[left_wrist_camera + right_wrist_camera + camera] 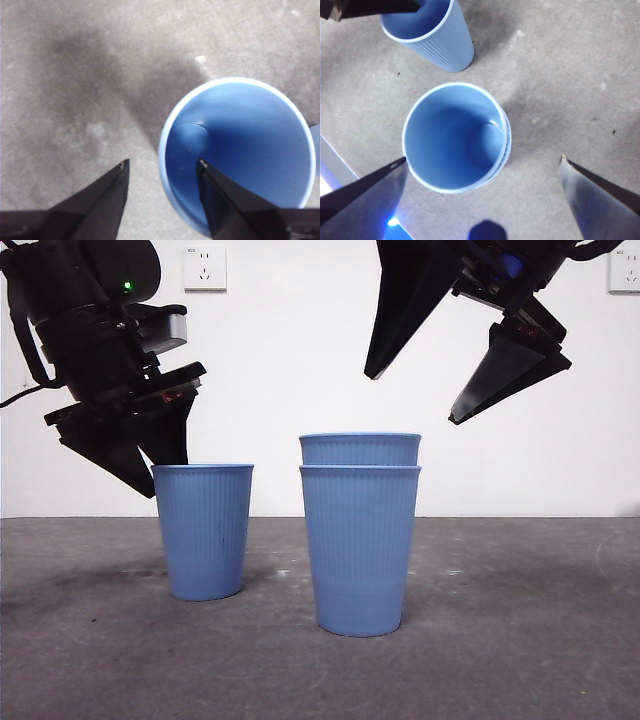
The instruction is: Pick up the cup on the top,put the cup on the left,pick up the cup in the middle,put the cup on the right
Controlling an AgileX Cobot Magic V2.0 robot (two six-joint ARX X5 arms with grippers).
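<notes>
My right fingers (465, 395) hang open above the stack (360, 535). The inner cup (360, 448) looks light and bendy; I'd pinch its rim gently. Left fingers (162, 167) open, straddling the nine o'clock cup's (204, 530) rim.

cups (360, 540): ribbed matt plastic, probably | table (520, 640): rough grey

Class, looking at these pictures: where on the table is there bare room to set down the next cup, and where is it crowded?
Bare table lies beside the stacked cups, on the side away from the single cup. The narrow gap between single cup and stack is crowded, with the left gripper straddling the single cup's rim; the right gripper hangs open above the stack.
</notes>
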